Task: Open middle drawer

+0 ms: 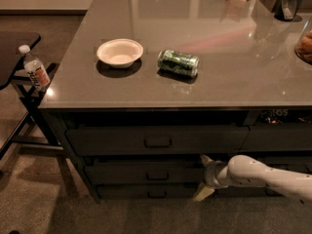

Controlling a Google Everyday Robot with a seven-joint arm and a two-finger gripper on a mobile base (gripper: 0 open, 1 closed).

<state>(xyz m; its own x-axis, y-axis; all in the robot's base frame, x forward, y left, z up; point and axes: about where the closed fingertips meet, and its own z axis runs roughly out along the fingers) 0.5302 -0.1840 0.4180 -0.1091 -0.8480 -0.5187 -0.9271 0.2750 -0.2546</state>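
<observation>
The middle drawer (122,173) is a wide dark grey front under the counter, between a taller drawer above and a slimmer one below, and it looks closed. Its small loop handle (157,176) sits at the centre. My gripper (204,176) comes in from the right on a white arm, low in front of the drawer's right end and well right of the handle. It is open and empty, with one fingertip (206,159) near the drawer's top edge and the other down by the bottom drawer.
The top drawer (158,140) and bottom drawer (157,194) have similar handles. On the grey counter (219,48) are a white bowl (120,52) and a green can (178,63) on its side. A bottle (35,68) stands on a dark stand at left.
</observation>
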